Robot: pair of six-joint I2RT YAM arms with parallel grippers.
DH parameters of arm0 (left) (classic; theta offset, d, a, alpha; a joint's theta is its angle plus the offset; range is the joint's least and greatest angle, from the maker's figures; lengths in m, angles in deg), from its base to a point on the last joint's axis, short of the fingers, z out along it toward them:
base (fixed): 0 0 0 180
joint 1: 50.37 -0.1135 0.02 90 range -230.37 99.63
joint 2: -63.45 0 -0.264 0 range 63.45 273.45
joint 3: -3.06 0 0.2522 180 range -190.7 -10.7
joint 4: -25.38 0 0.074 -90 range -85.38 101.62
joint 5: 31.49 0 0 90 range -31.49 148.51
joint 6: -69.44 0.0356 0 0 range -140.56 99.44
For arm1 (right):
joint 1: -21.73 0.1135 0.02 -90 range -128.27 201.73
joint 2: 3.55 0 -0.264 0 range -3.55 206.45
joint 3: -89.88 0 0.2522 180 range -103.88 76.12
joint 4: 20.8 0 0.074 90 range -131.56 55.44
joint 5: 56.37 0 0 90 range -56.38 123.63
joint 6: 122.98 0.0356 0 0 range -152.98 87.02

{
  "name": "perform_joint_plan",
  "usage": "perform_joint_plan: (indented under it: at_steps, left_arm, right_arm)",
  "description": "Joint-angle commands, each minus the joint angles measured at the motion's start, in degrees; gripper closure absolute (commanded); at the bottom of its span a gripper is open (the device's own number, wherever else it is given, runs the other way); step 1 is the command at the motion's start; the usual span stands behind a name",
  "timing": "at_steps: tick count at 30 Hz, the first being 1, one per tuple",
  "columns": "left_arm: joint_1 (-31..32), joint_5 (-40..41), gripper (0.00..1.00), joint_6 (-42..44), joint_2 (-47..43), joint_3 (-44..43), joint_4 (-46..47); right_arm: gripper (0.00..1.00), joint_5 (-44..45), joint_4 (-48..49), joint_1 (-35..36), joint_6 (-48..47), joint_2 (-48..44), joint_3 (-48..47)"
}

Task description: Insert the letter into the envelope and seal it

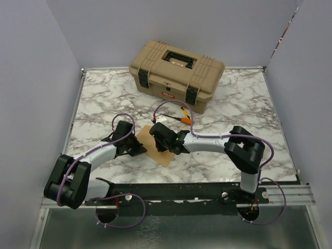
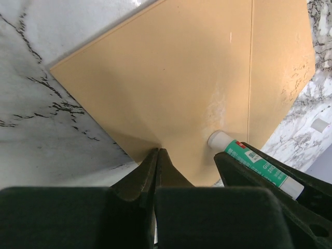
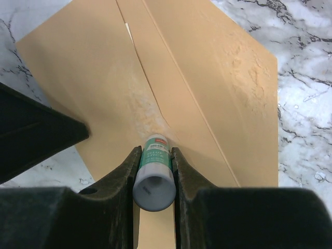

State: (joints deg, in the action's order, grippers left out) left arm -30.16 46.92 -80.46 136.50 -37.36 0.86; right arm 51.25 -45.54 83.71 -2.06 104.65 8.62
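— Marbled white-and-grey tabletop point(image 1: 249, 104) is seen, closed in by plain grey walls point(image 1: 31, 78). What is set at the back?
— A tan toolbox point(image 1: 176, 72) with black latches and a black handle is stood at the far edge.
— And the arms?
— The left arm point(image 1: 98, 153) and the right arm point(image 1: 207, 142) are both bent inward, so their tools are placed near each other in front of the toolbox.
— Where is the envelope found?
— The envelope point(image 1: 166, 155) is laid flat on the tabletop between the two tools, turned cornerwise to the table edge and partly covered by them from above. In the wrist views its brown kraft face is shown with straight fold lines, and a pale smeared patch is seen beside one fold.
— How is the left tool held?
— The left tool point(image 2: 157, 155) is closed, finger against finger, with its tips set on the envelope near one edge. Whether paper is pinched between them cannot be told.
— And the right tool?
— The right tool point(image 3: 155, 153) is clamped on a glue stick point(image 3: 154, 174), green-labelled with white ends. The stick's far end is set against the envelope at the smeared patch.
— Anything smaller?
— A small orange item point(image 1: 185, 120) is seen lying just in front of the toolbox, apart from the envelope.
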Motion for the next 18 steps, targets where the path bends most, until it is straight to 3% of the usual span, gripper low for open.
perform_joint_plan:
  at_steps: [1,11,18]
  left_arm:
    - [-0.4,3.3,1.0,2.0,2.3,1.1,-3.4]
    - [-0.4,4.2,1.0,1.9,3.3,1.0,-3.3]
    - [-0.5,3.8,1.0,-2.6,1.2,2.1,-3.3]
  right_arm:
    - [0.99,-2.9,-4.0,0.6,-3.6,4.7,3.3]
    - [0.99,-3.4,-2.6,1.0,-6.7,9.8,-3.1]
    - [0.99,-3.6,-2.0,0.5,-7.3,8.5,-0.1]
